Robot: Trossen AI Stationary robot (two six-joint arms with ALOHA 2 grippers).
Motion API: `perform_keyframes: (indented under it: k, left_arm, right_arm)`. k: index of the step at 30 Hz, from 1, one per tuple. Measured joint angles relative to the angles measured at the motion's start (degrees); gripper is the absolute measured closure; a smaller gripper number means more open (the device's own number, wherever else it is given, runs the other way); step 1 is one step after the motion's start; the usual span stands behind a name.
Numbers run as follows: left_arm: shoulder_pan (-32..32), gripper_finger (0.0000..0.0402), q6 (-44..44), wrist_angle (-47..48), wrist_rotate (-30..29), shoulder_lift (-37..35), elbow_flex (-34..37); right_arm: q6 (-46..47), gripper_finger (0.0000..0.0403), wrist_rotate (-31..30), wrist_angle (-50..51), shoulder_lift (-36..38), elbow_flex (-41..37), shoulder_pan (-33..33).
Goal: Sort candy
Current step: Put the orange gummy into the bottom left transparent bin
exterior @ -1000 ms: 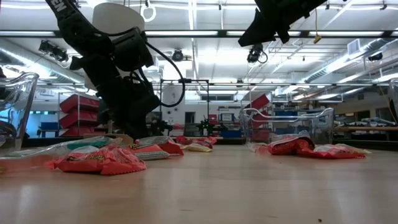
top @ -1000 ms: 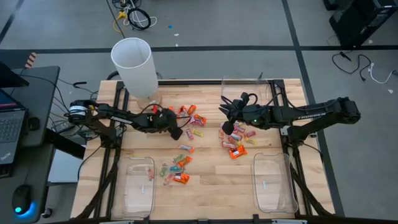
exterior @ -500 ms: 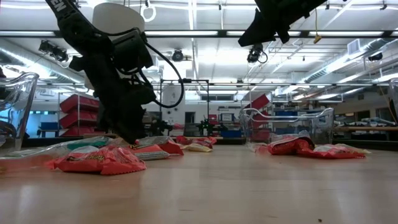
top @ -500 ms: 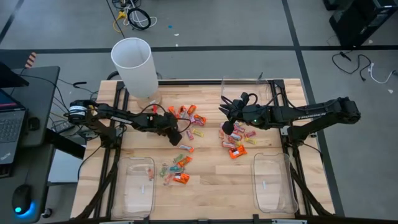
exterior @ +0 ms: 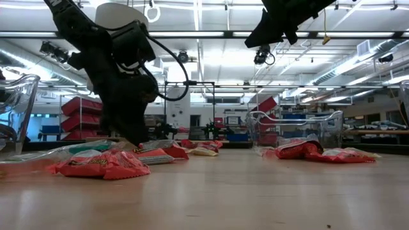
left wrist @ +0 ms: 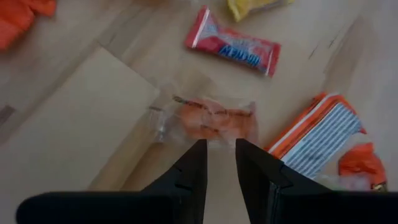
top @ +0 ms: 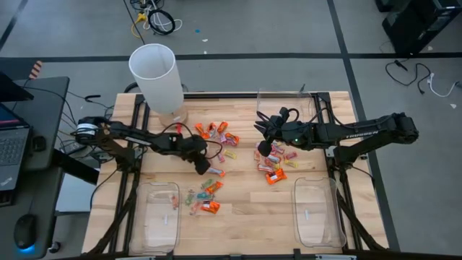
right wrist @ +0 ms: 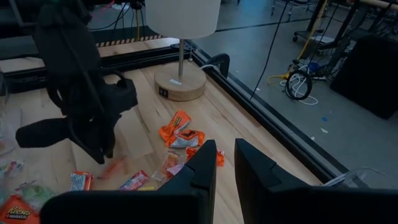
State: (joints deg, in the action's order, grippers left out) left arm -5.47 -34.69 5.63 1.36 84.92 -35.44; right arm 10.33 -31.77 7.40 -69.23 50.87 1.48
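High cam: overhead, straight down, far enough to take in the whole table, both arms & floor around it.

Low cam: at tabletop level, looking flat across the wood into the room behind; nearest candy looms large, arms drop in from above.

L wrist cam: very close, pointing down past its own fingers at the wood.

R wrist cam: raised, angled across the table toward the lamp base (left arm also in shot).

Shared: the lamp & middle candy scatter show in high and R wrist views.
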Motion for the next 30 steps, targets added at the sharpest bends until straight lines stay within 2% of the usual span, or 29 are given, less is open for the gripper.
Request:
perform_keyframes:
  k: [9,14,19,30]
  left_arm:
    - [0.0,0.0314,3.3,-5.7,-0.5,-1.0,0.0]
    - [-0.1,0.0314,4.7,-8.7,-5.4,-1.0,0.0]
    - [-0.4,0.0314,6.0,-6.6,-12.6,-1.0,0.0]
    - [-3.5,0.0314,5.8,-0.7,-13.1,-1.0,0.0]
  right_arm:
    - [0.0,0.0357,0.0,0.0,0.0,0.0,0.0]
    - [0.0,0.0357,0.0,0.0,0.0,0.0,0.0]
    - [0.0,0.0357,0.0,0.0,0.0,0.0,0.0]
    - [0.0,0.0357,0.0,0.0,0.0,0.0,0.0]
